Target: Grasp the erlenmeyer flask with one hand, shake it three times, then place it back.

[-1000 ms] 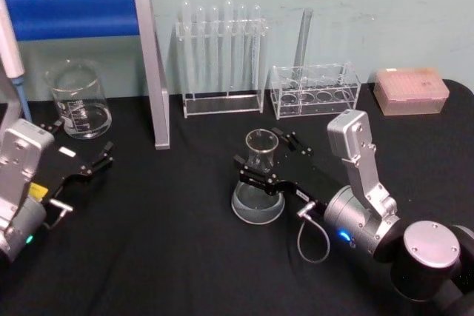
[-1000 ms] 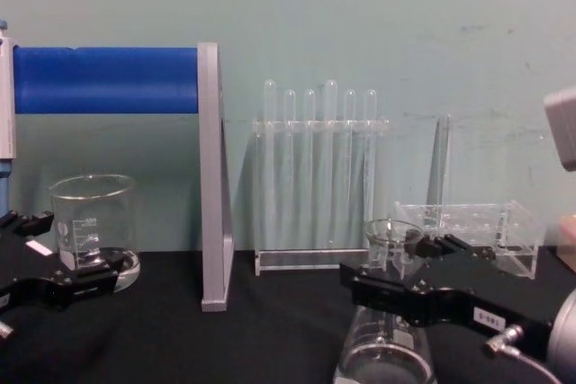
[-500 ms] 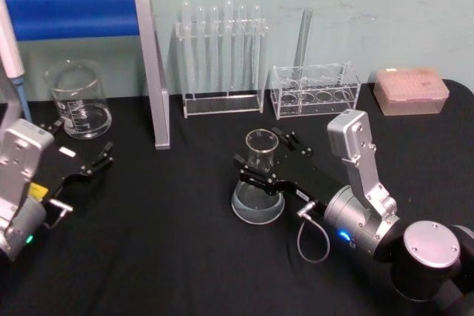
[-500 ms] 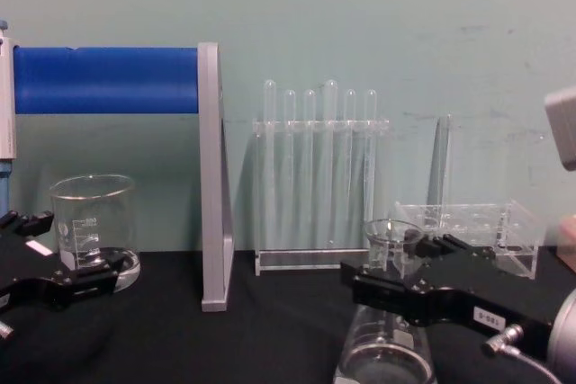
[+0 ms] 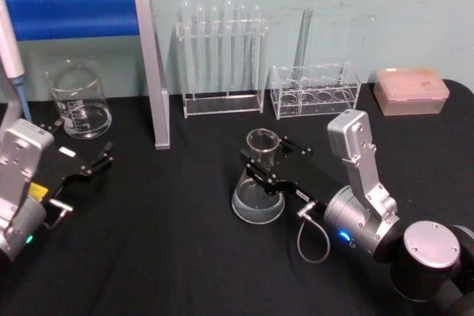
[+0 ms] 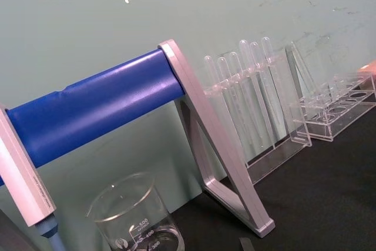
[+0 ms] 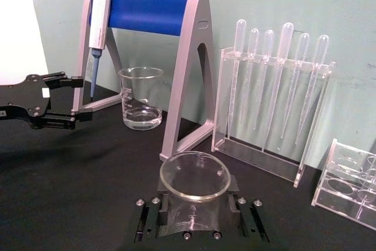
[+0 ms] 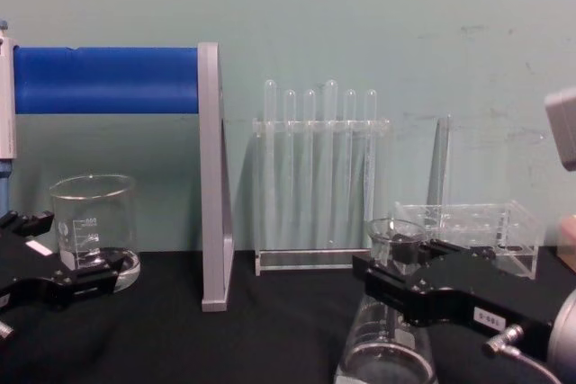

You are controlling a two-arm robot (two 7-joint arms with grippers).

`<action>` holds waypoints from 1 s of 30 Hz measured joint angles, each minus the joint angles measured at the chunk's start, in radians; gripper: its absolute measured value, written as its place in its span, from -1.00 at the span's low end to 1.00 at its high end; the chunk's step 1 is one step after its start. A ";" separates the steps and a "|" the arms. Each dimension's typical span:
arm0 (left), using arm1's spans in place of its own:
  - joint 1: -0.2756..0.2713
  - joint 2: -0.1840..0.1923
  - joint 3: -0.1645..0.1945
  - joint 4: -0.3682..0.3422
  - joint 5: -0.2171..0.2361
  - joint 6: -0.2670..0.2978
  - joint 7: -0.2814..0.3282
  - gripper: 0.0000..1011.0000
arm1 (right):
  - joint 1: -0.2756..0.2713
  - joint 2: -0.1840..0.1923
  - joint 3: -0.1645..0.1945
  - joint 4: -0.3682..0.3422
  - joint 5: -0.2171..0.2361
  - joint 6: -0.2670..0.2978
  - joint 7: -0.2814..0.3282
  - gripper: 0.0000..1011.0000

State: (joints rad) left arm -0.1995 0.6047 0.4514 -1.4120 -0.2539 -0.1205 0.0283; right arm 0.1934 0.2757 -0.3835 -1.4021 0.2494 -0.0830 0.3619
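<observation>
Clear glass, the erlenmeyer flask point(image 5: 257, 201) stands upright on the black surface point(image 5: 170, 242) near the middle, with the tube racks point(image 5: 221, 57) behind it. The right gripper point(image 5: 264, 155) is closing its jaws around the flask's neck. The left gripper point(image 5: 80, 144) rests far left beside the beaker point(image 5: 78, 101), jaws spread and holding nothing.

A clear glass erlenmeyer flask point(image 5: 256, 201) stands upright near the middle of the black desk point(image 5: 170, 220), with a little clear liquid in its wide round base. The black right gripper point(image 5: 264, 156) reaches in from the right, jaws closing around the narrow neck just under the flared rim.
</observation>
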 joint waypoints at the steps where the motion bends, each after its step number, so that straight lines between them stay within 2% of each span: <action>1: 0.000 0.000 0.000 0.000 0.000 0.000 0.000 0.98 | 0.000 0.000 0.000 0.000 0.000 0.000 0.000 0.08; 3: 0.000 0.000 0.000 0.000 0.000 0.000 0.000 0.98 | 0.000 0.000 0.000 0.000 0.000 0.000 0.000 -0.07; 5: 0.000 0.000 0.000 0.000 0.000 0.000 0.000 0.98 | 0.000 0.000 0.000 0.000 0.000 0.000 0.000 -0.10; 17: 0.000 0.000 0.000 0.000 0.000 0.000 0.000 0.98 | 0.000 -0.004 0.003 -0.007 0.004 0.001 0.007 -0.11; 30: 0.000 0.000 0.000 0.000 0.000 0.000 0.000 0.98 | -0.007 -0.008 0.014 -0.113 0.023 0.058 -0.001 -0.11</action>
State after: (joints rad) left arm -0.1995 0.6047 0.4514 -1.4120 -0.2539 -0.1205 0.0283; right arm 0.1864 0.2678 -0.3696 -1.5146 0.2720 -0.0250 0.3606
